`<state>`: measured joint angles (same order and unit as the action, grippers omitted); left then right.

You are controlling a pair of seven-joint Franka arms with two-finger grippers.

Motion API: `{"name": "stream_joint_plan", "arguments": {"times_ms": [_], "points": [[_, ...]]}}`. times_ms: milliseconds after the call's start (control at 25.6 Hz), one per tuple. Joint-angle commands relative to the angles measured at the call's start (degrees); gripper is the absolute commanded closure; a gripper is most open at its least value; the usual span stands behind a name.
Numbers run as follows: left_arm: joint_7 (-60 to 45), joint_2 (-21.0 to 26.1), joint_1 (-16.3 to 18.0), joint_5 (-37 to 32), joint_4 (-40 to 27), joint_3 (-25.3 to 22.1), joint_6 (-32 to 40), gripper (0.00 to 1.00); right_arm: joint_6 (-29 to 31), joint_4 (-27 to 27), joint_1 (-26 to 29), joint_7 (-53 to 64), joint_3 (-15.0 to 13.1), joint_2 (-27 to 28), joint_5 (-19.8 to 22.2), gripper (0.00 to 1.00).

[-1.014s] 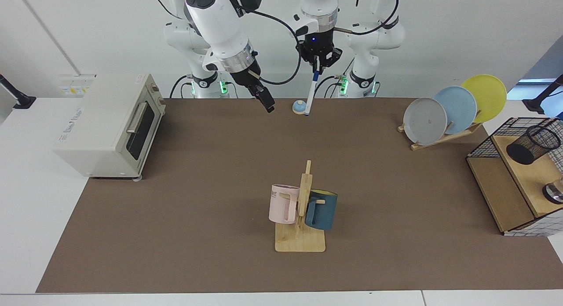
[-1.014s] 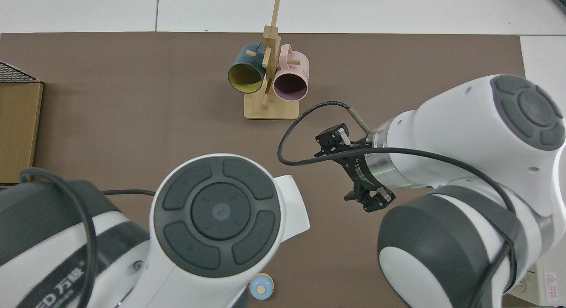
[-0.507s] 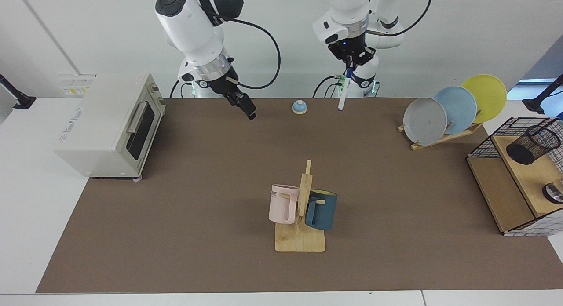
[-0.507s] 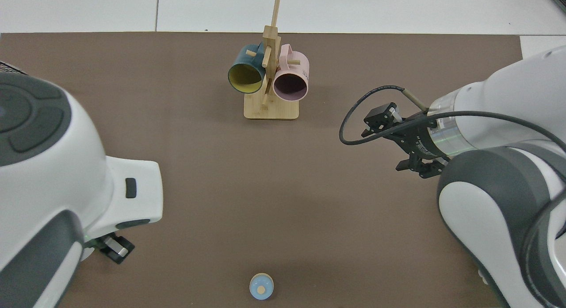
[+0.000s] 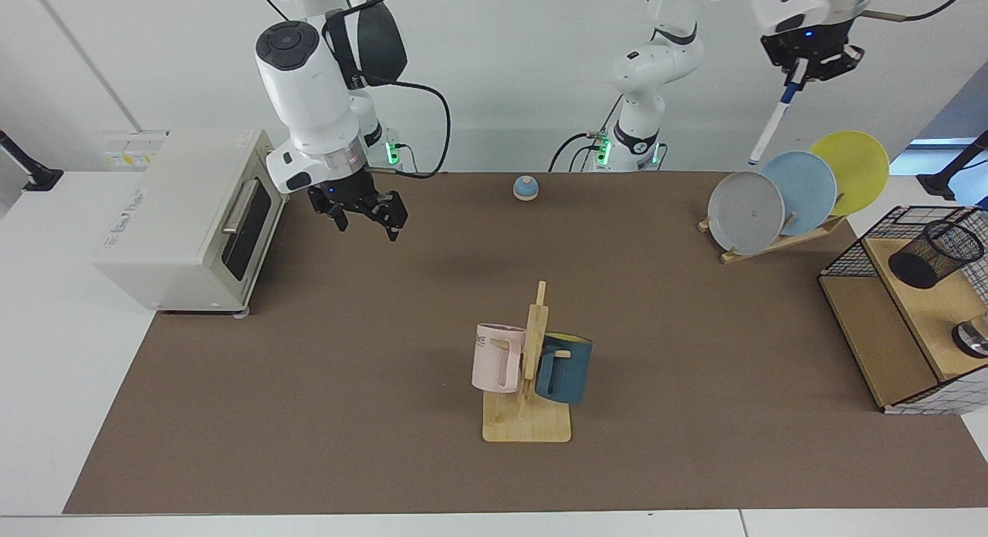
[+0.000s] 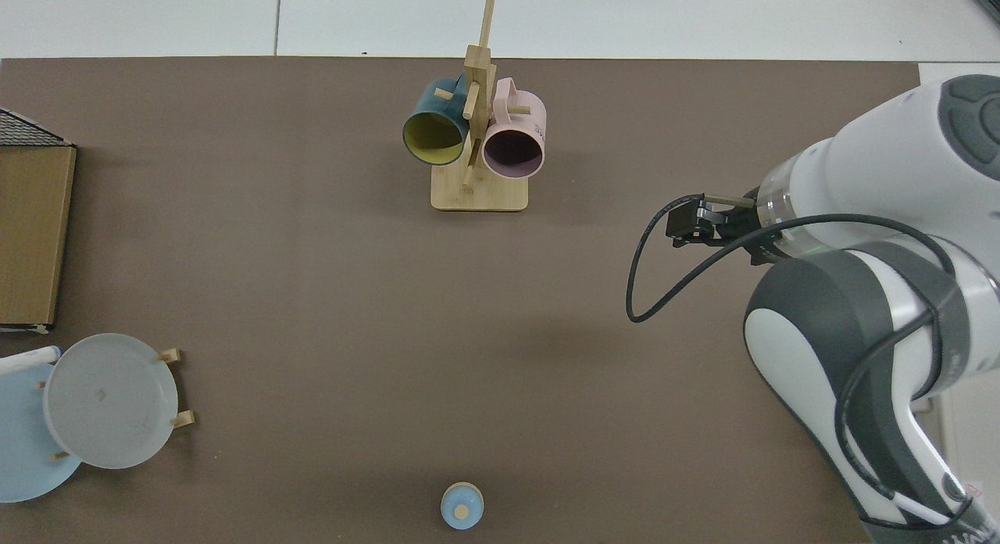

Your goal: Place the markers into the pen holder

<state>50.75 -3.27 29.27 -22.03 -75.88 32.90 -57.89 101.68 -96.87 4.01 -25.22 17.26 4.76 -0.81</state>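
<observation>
- High above the plate rack (image 5: pixel 772 240), the left gripper (image 5: pixel 806 62) is clamped on the marker (image 5: pixel 772 120), which hangs slanting below it.
- Well below and beyond it, the pen holder (image 5: pixel 935 253) lies tilted in the wire basket (image 5: pixel 849 251).
- Beside the toaster oven (image 5: pixel 193 217), the right gripper (image 5: pixel 363 217) hovers with fingers apart, holding nothing.

The left gripper (image 5: pixel 803 68) hangs high in the upper right of the facing view, pointing down, its fingers (image 5: pixel 793 66) closed on the marker (image 5: pixel 773 120), which slants downward from them. Its base stands at the back centre-right. The right gripper (image 5: pixel 363 219) hovers at the left of the facing view, well above the surface, fingers (image 5: pixel 394 227) spread apart and holding nothing; in the top view its wrist shows at the right edge.
</observation>
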Motion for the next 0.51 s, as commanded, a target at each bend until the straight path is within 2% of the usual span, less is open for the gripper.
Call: {"name": "stream_joint_plan", "arguments": {"times_ms": [0,156,273,468], "points": [[9.44,0.1,3.95,-4.07,0.73,-0.02,-3.72,1.0,0.71,-0.33,0.13,15.43,-3.81,-0.89,1.42,0.0],[14.1,0.28,5.1,-6.88,0.65,-2.3,-7.93,1.0,0.01,-0.42,0.13,27.12,-6.09,-2.29,1.6,0.0],[16.66,0.72,5.19,-9.25,0.65,-4.41,-12.06,1.0,-0.34,-0.42,0.13,35.56,-6.62,-3.52,3.0,0.0],[19.81,1.86,5.36,-13.65,0.3,-8.28,-20.23,1.0,-1.66,-0.25,-0.05,37.7,-8.03,-4.06,3.89,0.0]]}}
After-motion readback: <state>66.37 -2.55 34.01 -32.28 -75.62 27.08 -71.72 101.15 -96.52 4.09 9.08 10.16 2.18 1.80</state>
